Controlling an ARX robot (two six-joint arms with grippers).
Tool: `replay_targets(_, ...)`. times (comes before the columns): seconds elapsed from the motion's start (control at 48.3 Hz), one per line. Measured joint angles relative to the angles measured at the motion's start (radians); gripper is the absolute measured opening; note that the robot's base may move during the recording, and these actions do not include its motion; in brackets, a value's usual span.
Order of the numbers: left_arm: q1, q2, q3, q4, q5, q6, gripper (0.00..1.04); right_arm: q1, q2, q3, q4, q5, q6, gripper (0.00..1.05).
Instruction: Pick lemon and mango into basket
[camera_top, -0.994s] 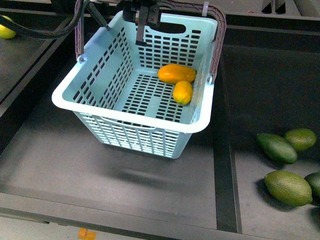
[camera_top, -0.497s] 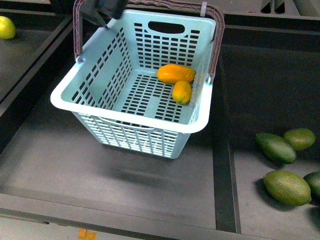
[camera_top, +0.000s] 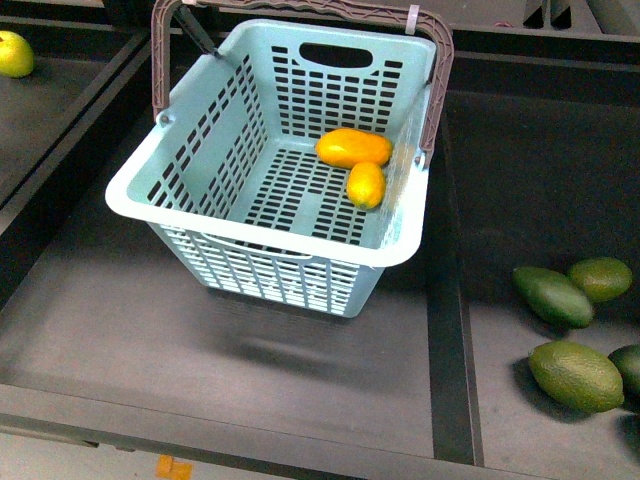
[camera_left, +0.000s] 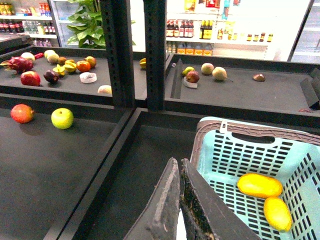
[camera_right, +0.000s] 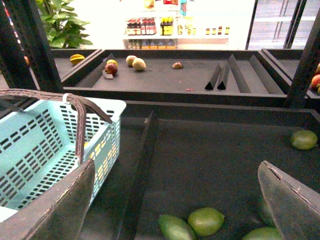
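Mango (camera_top: 353, 147) and lemon (camera_top: 366, 184) touch in basket (camera_top: 262, 230); left claw (camera_left: 179, 200) closed empty, right claw (camera_right: 175, 200) spread wide.

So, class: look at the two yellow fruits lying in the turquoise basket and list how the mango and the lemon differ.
The mango is longer and larger; the lemon is shorter and rounder.
The mango is orange-yellow; the lemon is a brighter yellow.
The mango lies nearer the basket's far wall, the lemon in front of it, nearer the camera.
Both rest on the slotted floor, close together, by the right wall.
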Motion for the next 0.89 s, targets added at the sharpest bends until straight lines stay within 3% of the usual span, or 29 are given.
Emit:
replay_targets(0.29, 0.103, -0.254, -0.161, -0.097, 0.099, 0.007, 0.03, 0.000, 0.000, 0.000, 0.000, 0.000, 0.000, 0.96)
replay_targets(0.373, 0.126, -0.279, -0.214, -0.060, 0.120, 0.008, 0.03, 0.000, 0.000, 0.000, 0.000, 0.000, 0.000, 0.96)
replay_targets(0.559, 0.223, -0.460, -0.255, -0.204, 0.212, 0.010, 0.03, 0.000, 0.000, 0.000, 0.000, 0.000, 0.000, 0.96)
replay_targets(0.891, 0.227, -0.704, -0.270, -0.423, 0.223, 0.011, 0.03, 0.000, 0.000, 0.000, 0.000, 0.000, 0.000, 0.96)
